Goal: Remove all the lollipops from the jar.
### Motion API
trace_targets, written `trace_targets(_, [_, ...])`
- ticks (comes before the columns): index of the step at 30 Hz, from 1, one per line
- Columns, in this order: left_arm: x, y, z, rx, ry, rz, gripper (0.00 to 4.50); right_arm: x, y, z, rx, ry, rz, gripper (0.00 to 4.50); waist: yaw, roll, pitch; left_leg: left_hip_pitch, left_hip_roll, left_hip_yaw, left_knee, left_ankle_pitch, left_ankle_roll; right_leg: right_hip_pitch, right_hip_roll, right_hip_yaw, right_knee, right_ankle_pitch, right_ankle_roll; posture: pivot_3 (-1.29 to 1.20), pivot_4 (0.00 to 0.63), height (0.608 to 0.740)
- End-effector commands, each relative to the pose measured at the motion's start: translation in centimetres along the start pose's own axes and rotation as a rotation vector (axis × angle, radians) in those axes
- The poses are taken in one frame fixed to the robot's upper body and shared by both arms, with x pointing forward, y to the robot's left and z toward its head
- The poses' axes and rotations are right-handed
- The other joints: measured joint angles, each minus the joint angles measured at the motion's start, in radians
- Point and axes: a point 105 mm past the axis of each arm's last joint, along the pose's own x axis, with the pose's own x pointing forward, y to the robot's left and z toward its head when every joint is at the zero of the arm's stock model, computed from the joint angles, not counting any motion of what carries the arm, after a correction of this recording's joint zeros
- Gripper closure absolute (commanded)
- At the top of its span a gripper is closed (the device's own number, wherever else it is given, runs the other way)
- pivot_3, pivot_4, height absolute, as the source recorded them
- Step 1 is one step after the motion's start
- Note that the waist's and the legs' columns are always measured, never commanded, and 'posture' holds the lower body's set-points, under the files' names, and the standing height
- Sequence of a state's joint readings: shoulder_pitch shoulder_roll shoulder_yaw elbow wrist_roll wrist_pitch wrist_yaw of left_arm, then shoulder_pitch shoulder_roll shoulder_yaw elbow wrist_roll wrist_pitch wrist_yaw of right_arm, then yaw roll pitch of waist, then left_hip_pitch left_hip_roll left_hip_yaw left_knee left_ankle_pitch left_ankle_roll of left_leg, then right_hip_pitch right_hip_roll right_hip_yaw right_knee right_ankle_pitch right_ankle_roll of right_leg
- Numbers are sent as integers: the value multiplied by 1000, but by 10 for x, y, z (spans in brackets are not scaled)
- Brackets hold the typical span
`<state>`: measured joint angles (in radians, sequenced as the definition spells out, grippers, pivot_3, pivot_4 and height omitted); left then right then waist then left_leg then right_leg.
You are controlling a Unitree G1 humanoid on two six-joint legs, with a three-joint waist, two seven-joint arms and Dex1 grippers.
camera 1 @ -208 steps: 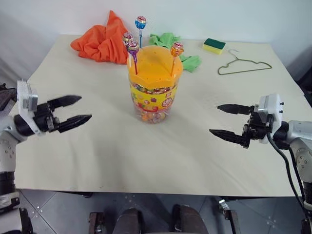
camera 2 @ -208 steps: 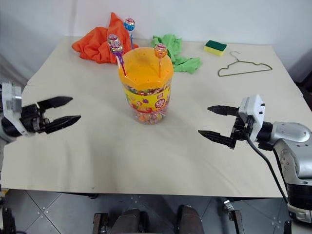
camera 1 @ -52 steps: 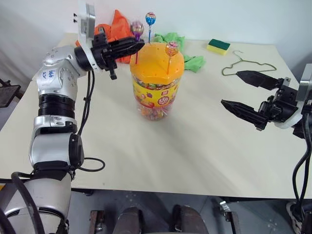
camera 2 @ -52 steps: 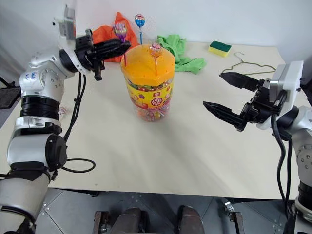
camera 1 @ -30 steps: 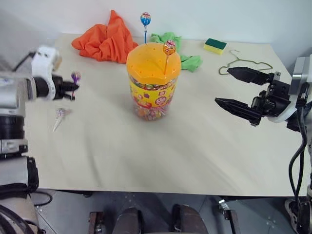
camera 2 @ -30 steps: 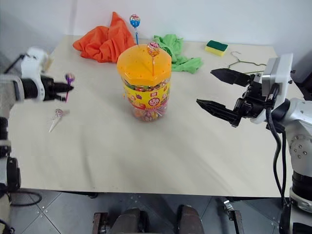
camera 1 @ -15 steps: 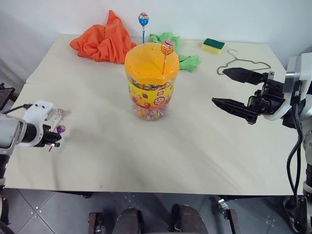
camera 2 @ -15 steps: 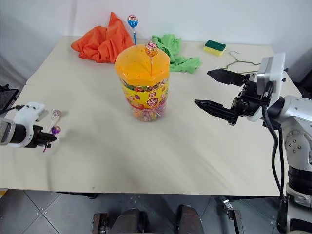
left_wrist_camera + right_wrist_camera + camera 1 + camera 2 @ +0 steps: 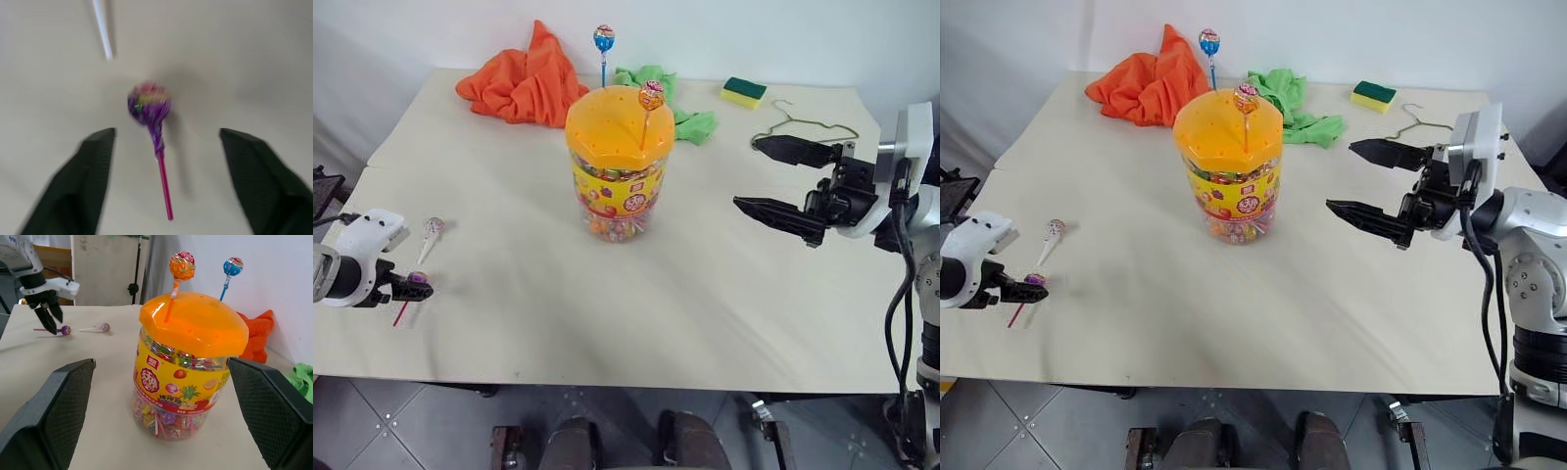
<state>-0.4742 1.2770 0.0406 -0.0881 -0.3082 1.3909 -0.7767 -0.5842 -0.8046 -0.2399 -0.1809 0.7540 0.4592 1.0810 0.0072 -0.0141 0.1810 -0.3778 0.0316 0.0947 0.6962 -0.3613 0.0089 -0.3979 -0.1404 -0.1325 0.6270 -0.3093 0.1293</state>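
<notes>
Two lollipops are lying on the table (image 9: 607, 313) near its left edge, and two more are standing in the lid of the jar (image 9: 618, 162) at the middle. Over that left edge the left gripper (image 9: 414, 289) is hanging low, pointing steeply down, its fingers (image 9: 93, 166) spread wide on either side of the purple lollipop (image 9: 149, 105) on its pink stick — nothing is pinched between them. In the head views the gripper tips are crowding the candy, so it is hard to make out whether they are touching it. The white-stick lollipop (image 9: 433, 227) is resting just beyond, close beside it.

On the jar, the orange-yellow lollipop (image 9: 651, 95) is rising from the near side of the lid and the blue lollipop (image 9: 603, 37) from the far side; its stick's base is hidden behind the dome.

At the right, the right gripper (image 9: 769, 178) is hovering level, well apart from the jar, pointing toward it with both fingers spread and empty.

Half a second ago the left fingers were pinching the purple lollipop; now they are parted and it is lying free.
</notes>
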Motion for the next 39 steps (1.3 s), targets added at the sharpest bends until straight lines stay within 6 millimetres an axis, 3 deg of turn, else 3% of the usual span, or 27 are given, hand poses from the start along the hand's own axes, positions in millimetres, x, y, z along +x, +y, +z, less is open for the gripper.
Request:
trace_targets(1, [-28,0,29,41,-132,19,34,0,1,13,-37,-21,21,0,2,0,0,0,0,0,0,0,0,0,0,0,0,0,0,0,150,740])
trace_targets(6, [-51,-9,66,80,-317,-38,34,2,1,16,-41,-17,32,0,2,0,0,0,0,1,0,0,0,0,0,0,0,0,0,0,150,740])
trace_targets(11, [-60,-18,100,155,-559,-126,34,7,8,21,-39,-49,51,0,4,0,0,0,0,1,0,0,0,0,0,0,0,0,0,0,150,740])
trace_targets(13, [-64,-23,125,214,-726,-166,34,7,6,21,-41,-48,45,0,14,0,0,0,0,0,1,0,0,0,0,0,0,0,0,0,150,740])
trace_targets(15, [-76,-34,171,275,-1016,-189,34,7,5,21,-43,-49,39,0,26,0,0,-1,0,0,3,0,0,0,0,-1,0,0,0,0,150,740])
trace_targets(18, [-80,-45,207,272,-1186,-227,34,5,5,21,-41,-53,28,0,29,-2,0,-2,-1,-1,5,0,1,0,0,-1,0,1,2,0,150,740])
trace_targets(21, [-66,-68,238,280,-1195,-309,34,-3,4,21,-37,-44,-15,0,28,-2,0,-2,-2,0,5,-1,2,0,0,-2,0,1,2,0,150,740])
trace_targets(26, [-62,-96,273,276,-1252,-408,34,-18,1,24,-30,-37,-105,0,19,-2,0,-3,-2,1,4,-2,3,0,0,-3,-1,1,2,0,150,740])
trace_targets(34, [-54,-138,299,278,-1259,-522,34,-48,13,28,0,-11,-275,0,16,-2,0,-3,-2,1,2,-2,4,-1,0,-4,-1,1,2,0,150,740])
trace_targets(39, [-46,-145,306,250,-1205,-487,34,-60,25,30,-13,16,-350,0,21,-2,0,-5,-2,1,4,-2,4,-1,-1,-4,-1,2,3,0,150,740])
